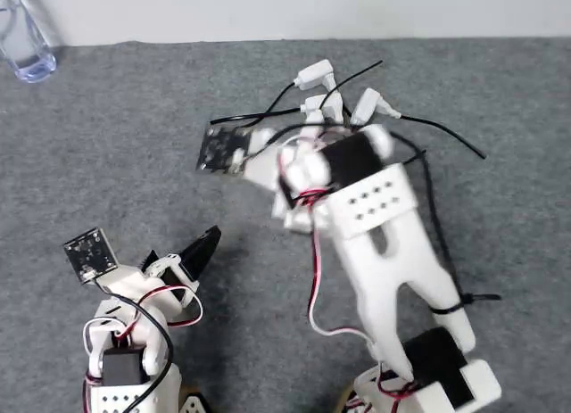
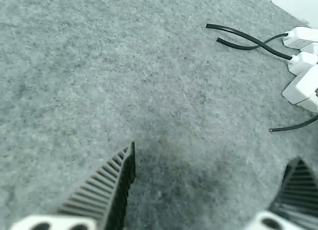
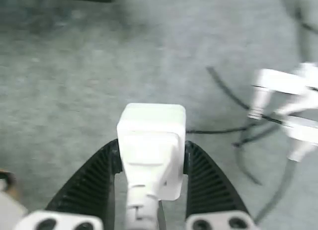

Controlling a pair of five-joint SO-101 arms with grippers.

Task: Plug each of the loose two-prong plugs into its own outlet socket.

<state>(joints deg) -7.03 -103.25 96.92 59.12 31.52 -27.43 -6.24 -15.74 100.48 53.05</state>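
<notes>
My right gripper (image 3: 153, 146) is shut on a white connector block (image 3: 151, 135), its black fingers (image 3: 99, 175) pressing both sides; a cable stub leaves it toward the camera. In the high view the right arm (image 1: 375, 217) stretches to the middle of the grey mat, just short of several loose white plugs and sockets (image 1: 315, 75) on black cords. Three more of these (image 3: 278, 83) lie on the mat beyond the held block. My left gripper (image 2: 208, 190) hovers open over bare mat at the front left (image 1: 185, 257), with white connectors (image 2: 302, 86) far off.
Black cords (image 1: 437, 132) trail from the connector cluster to the right and down beside the right arm. A clear plastic container (image 1: 27, 47) stands at the back left corner. Grey felt (image 1: 107, 145) covers the table up to a white wall behind.
</notes>
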